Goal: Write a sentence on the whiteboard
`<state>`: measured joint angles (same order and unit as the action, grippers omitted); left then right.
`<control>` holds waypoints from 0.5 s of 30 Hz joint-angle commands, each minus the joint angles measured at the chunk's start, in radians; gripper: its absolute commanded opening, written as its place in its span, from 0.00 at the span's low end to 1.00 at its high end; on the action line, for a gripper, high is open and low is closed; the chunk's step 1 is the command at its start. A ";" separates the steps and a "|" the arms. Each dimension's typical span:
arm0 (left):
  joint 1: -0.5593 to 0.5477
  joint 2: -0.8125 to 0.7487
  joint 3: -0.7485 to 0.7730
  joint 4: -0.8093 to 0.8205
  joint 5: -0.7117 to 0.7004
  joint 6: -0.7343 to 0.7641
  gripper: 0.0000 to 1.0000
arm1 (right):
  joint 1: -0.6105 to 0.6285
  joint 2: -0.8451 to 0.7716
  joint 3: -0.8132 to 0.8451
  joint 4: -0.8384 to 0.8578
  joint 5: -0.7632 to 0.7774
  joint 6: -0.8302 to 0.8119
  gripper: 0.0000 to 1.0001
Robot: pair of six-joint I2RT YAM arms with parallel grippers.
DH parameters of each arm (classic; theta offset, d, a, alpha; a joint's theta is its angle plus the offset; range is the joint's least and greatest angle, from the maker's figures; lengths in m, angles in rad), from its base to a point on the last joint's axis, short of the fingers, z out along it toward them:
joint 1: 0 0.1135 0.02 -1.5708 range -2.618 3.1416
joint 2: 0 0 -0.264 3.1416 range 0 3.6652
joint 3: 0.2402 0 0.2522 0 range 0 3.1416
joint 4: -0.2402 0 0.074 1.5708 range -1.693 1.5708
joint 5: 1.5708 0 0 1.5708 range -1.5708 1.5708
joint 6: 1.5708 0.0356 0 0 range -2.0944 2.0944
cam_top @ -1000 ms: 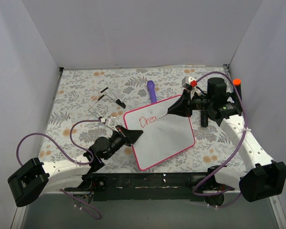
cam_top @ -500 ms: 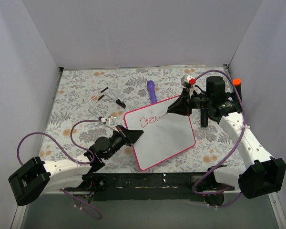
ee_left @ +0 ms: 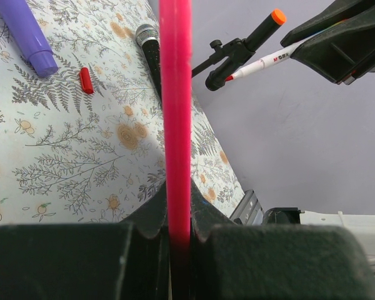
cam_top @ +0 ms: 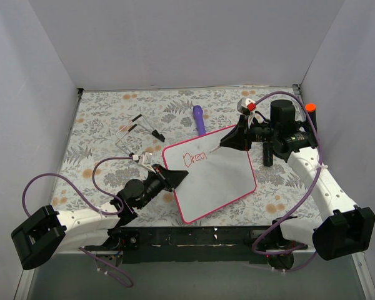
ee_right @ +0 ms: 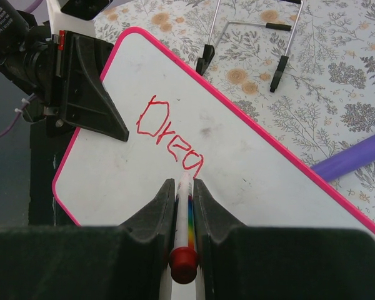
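Top external view with both wrist views: hazards and appearance in mid-word.

**Hazards**
- **Board shift (largest).** The whiteboard (cam_top: 212,178) could shift under pen pressure. The left gripper (ee_left: 179,219) pinches only a short stretch of the pink frame, with its fingers pressed onto it from both sides. A sideways push from the writing arm could pivot the board about that single hold and skew the line.
- **Pen slip.** The marker (ee_right: 185,209) is clamped between the closed fingers of the right gripper (cam_top: 232,141) and projects ahead of them. Pressed hard, it could slide back or twist in that narrow grip, lifting the tip and breaking the stroke. Pressed too lightly, it would leave gaps.
- **Spacing (smallest).** The rest of the line would run beneath the right fingers, where the wrist camera is blocked by the gripper itself. Letter size and the room left before the frame are therefore hard to judge.

**Appearance**
- **Board.** It is a white rectangle with rounded corners and a pink-red frame, reaching from between the left fingers to just under the right fingertips. Faint grey smudges mark the surface, most of which is blank. It does not lie flat on the patterned cloth but is held up above it by the left gripper.
- **Writing.** The sentence (ee_right: 170,134) consists so far of thin red letters reading "Drea". They are uneven in height and slant across the board. The last letter ends at the marker tip, directly ahead of the right fingers.
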<state>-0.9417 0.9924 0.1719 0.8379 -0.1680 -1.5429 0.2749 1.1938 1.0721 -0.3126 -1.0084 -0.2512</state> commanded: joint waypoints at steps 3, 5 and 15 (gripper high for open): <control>0.003 -0.043 0.026 0.144 -0.004 -0.022 0.00 | -0.005 0.000 0.040 0.006 -0.015 -0.014 0.01; 0.004 -0.044 0.020 0.148 -0.010 -0.022 0.00 | -0.005 -0.002 0.048 -0.006 -0.015 -0.026 0.01; 0.003 -0.037 0.023 0.161 -0.005 -0.034 0.00 | -0.005 0.007 0.061 -0.029 -0.033 -0.048 0.01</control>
<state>-0.9417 0.9916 0.1719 0.8383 -0.1684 -1.5436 0.2749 1.1957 1.0893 -0.3412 -1.0176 -0.2840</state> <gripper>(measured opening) 0.036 0.186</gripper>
